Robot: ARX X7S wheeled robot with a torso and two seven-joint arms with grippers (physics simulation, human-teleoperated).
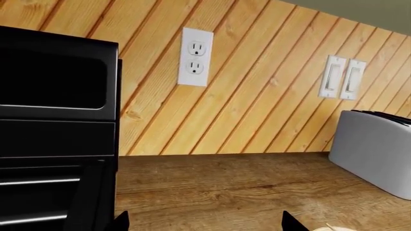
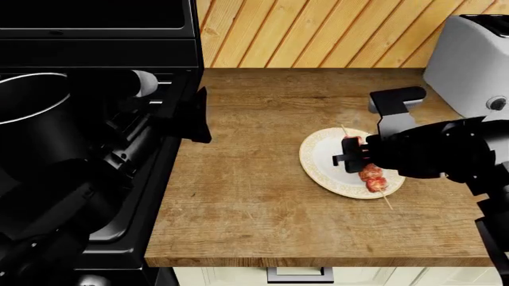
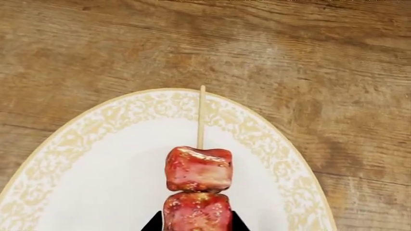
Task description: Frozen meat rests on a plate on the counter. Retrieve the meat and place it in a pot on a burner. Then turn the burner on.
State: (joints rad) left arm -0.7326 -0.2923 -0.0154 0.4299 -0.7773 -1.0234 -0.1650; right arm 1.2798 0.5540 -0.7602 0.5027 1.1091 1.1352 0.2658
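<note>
Wood planking runs diagonally behind the counter [image 2: 263,208], and I read the scene from its left edge across. At that left edge sits the black stove, with the pot [image 2: 32,119] on it, rim catching a thin line of light. My left gripper [image 2: 195,116] hangs just over the counter's left edge, near the back; in the left wrist view only 2 dark fingertip points show, spread well apart with nothing between them, so I take it as released and idle.

Toward the right half of the counter lies the plate [image 2: 322,158], with the meat [image 3: 198,185] resting on it, skewer running roughly front to back. My right gripper [image 2: 356,156] is down over it. In the right wrist view 2 dark jaw tips flank the second chunk, 1 each side, close against it (whether they are pressing yet or merely beside it I cannot tell). At the back right corner stands a grey toaster [image 2: 469,59], well clear of the work.

I judge the step in hand to be the grasp. To do it well I would keep the jaws centred on the chunk rather than the thin skewer, close gently until the meat stops yielding, then lift straight up so the skewer tip clears the plate's rim before swinging left toward the pot. A skewed grip could let the kebab pivot and droop.
</note>
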